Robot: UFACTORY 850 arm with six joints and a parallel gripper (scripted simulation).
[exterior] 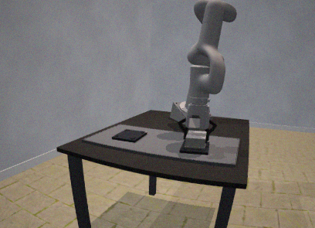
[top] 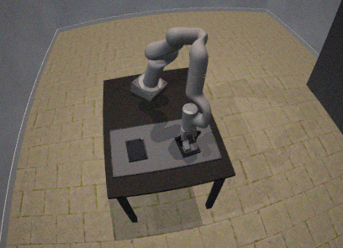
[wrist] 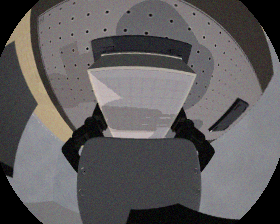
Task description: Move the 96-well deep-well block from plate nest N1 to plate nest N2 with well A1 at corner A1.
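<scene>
The pale grey deep-well block [top: 187, 146] is held just above the dark plate nest N1 [exterior: 194, 148], at the right of the grey mat in the top view. My gripper [top: 187, 141] reaches straight down over it and is shut on the block [exterior: 195, 138], one finger on each of two opposite sides. In the wrist view the block [wrist: 143, 92] fills the space between the dark fingers of the gripper [wrist: 143, 129], with the nest's edge [wrist: 140, 47] beyond it. Plate nest N2 [top: 136, 150] is a flat dark rectangle at the left of the mat, with nothing on it; it also shows in the exterior view [exterior: 130, 135].
Both nests lie on a grey mat [top: 161, 152] on a dark table [top: 160, 129]. The arm's base [top: 147, 88] stands at the table's far side. A tiled floor surrounds the table.
</scene>
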